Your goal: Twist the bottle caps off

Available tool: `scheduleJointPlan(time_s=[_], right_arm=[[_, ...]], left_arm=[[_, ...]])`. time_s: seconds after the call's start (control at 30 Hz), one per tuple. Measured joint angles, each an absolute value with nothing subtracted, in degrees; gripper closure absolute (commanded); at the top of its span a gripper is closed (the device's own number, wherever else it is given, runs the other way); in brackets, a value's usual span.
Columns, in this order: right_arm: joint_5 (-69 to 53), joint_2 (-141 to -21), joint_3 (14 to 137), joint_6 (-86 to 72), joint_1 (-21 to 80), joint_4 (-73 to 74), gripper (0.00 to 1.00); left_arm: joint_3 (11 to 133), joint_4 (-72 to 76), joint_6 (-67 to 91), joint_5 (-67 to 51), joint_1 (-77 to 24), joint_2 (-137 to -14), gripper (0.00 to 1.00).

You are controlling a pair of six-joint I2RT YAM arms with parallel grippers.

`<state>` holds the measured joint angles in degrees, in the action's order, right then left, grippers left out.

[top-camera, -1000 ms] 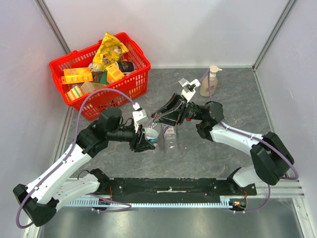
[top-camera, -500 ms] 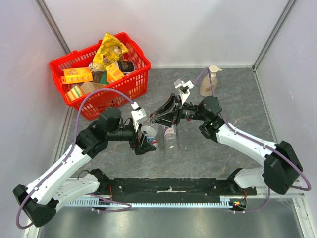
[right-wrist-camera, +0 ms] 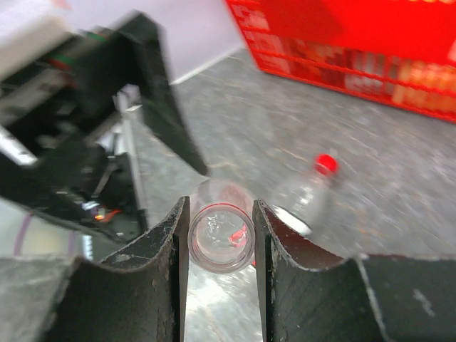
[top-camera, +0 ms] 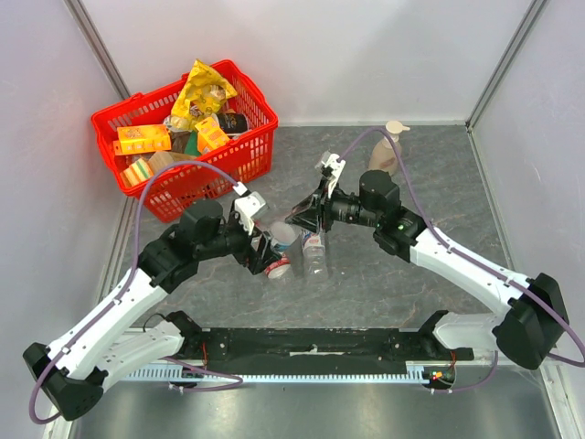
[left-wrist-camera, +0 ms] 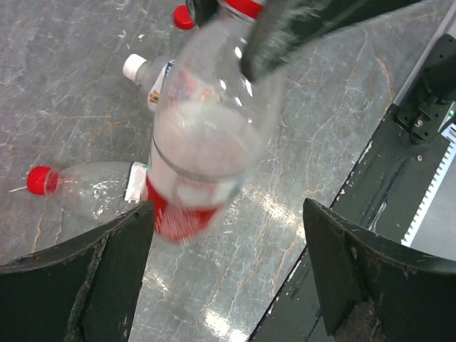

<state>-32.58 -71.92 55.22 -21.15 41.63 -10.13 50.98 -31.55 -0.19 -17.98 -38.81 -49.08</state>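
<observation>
L gripper (left-wrist-camera: 226, 208) jaws spread wide around base of blurred clear plastic bottle w/ red-white label (left-wrist-camera: 206, 142); R gripper (right-wrist-camera: 220, 219) clamped on its top end, above grey table (left-wrist-camera: 320, 142).

Two white-shelled arms, the left arm (top-camera: 117, 308) and right arm (top-camera: 462, 265), each with chunky black joints, stand on a black base rail (top-camera: 311, 346). A lilac cable (top-camera: 189, 165) loops along each. The left gripper (left-wrist-camera: 228, 210) shows scuffed, matt black fingers (left-wrist-camera: 100, 285); a small red light (top-camera: 437, 374) glows near the rail's end.
</observation>
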Motion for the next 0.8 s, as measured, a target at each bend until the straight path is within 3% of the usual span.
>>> scheduleJointPlan(time_s=[0.8], right_arm=[[-0.4, -68.9, 59.6, -11.6, 40.1, 7.7, 1.0]], left_arm=[[51.0, -33.0, 0.4, -9.1, -39.0, -48.6, 0.11]])
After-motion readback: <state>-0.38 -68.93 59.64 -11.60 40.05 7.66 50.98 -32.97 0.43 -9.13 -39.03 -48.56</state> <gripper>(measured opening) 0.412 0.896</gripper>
